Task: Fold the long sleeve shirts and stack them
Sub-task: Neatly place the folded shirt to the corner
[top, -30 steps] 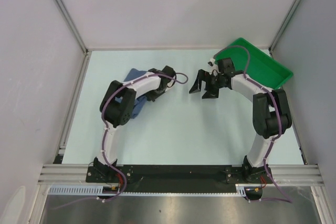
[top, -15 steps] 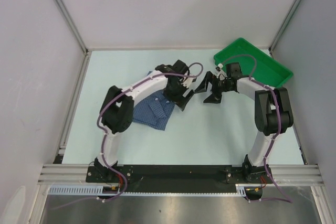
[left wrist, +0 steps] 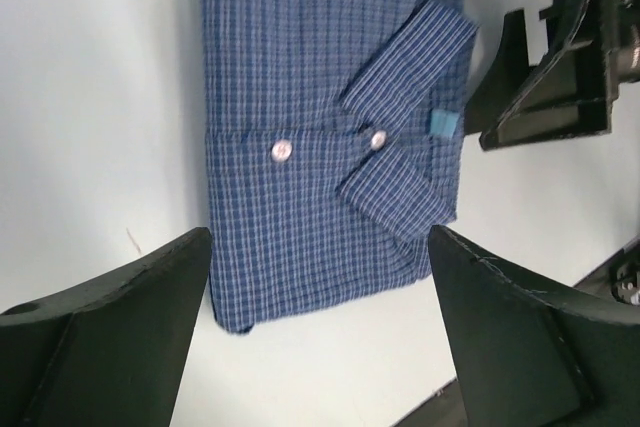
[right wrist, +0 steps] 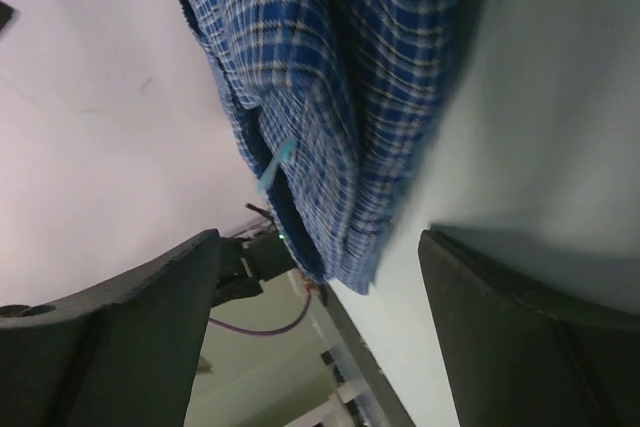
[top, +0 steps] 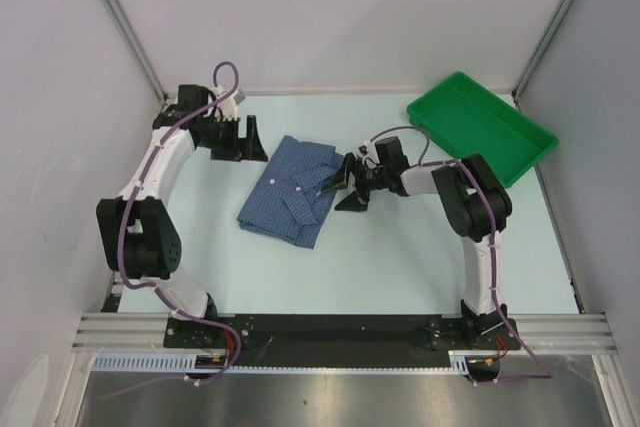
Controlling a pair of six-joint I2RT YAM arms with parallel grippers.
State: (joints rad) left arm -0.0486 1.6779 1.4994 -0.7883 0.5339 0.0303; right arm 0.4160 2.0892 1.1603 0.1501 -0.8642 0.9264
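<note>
a pale table (top: pixel 400 257) between white walls. the shirt (top: pixel 290 197) lies folded near its middle, blue with a fine white check, collar and two white buttons facing up. the left gripper (top: pixel 256 140) hovers by the far left corner, well apart from it, jaws wide and empty. the right gripper (top: pixel 332 199) reaches low at the collar edge, jaws spread, gripping nothing.

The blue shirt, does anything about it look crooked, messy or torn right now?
No damage shows. The shirt lies folded but slanted against the table's edges, its collar toward the open right gripper. A small teal tag pokes out beside the collar.
</note>
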